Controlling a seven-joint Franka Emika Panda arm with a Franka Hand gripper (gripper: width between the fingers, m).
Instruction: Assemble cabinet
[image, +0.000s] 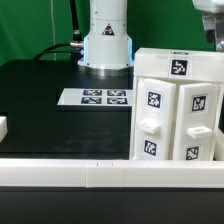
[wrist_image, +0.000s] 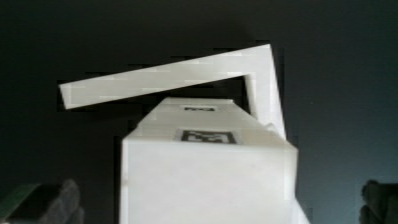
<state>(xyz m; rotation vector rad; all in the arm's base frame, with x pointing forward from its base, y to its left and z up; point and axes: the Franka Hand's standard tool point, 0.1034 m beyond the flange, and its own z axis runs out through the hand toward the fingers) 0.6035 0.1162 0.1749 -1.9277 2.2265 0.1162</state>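
The cabinet (image: 176, 110) is a large white boxy body with tagged door-like blocks on its front. It stands upright on the black table at the exterior view's right. My gripper (image: 213, 28) shows only in part at the top right, above the cabinet's far corner. In the wrist view my gripper (wrist_image: 214, 205) is open. Its dark fingertips (wrist_image: 50, 200) stand wide on either side of a white tagged block (wrist_image: 205, 160), with a gap on each side. An angled white corner of the rail (wrist_image: 178, 78) lies beyond the block.
The marker board (image: 95, 97) lies flat on the table in front of the robot base (image: 107, 40). A white rail (image: 90, 176) runs along the table's front edge. A small white piece (image: 3, 128) sits at the exterior view's left edge.
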